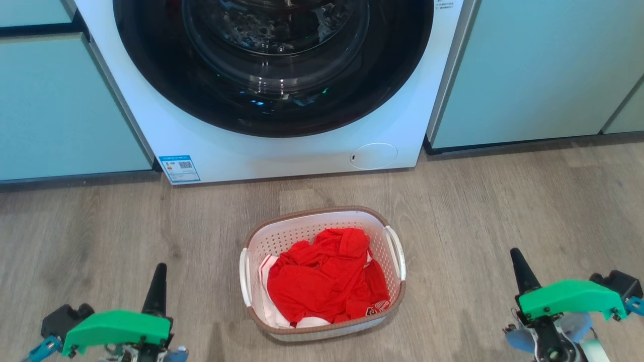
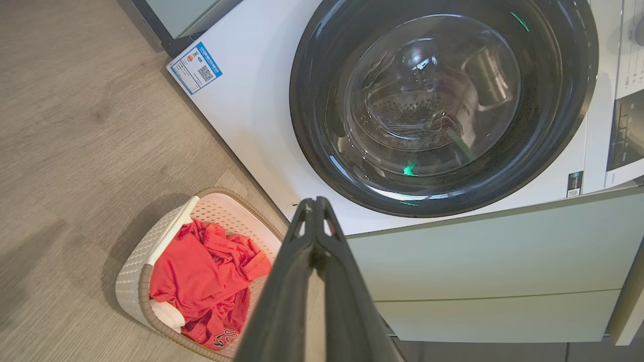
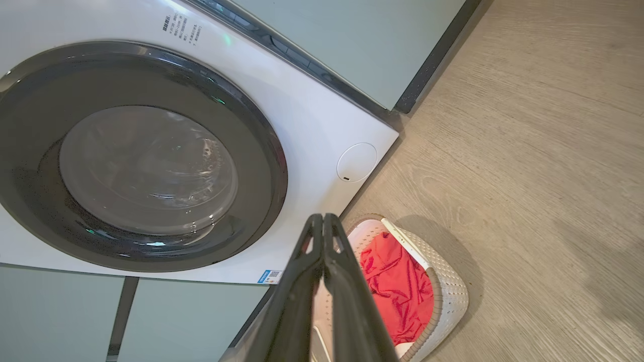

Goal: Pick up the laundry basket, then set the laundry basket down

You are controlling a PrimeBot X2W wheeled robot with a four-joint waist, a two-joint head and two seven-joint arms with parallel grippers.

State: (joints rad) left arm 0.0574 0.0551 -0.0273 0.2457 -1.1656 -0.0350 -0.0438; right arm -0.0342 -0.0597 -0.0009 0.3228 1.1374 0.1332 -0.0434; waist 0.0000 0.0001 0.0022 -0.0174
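Green-capped at your lower left, the left gripper (image 1: 160,274) hung over the grey wood-look plank floor (image 1: 100,231), its two long dark fingers pressed together to one point and gripping nothing; your left wrist view showed the tips meeting as well. Behind it you had pale green flat cabinet doors (image 1: 60,100), then the white front-loading washing machine (image 1: 282,156) with its round dark glass door (image 1: 274,65) closed and a blue label sticker (image 1: 179,168) at its lower left corner. Just in front of the machine, between your two arms and apart from both, the small white perforated plastic laundry basket (image 1: 287,239) with a brown rim band sat flat on the floor, a crumpled red garment (image 1: 322,281) inside it. At your lower right, the right gripper (image 1: 518,264) was likewise pinched closed on nothing, well clear of the basket's white side handle (image 1: 397,251).
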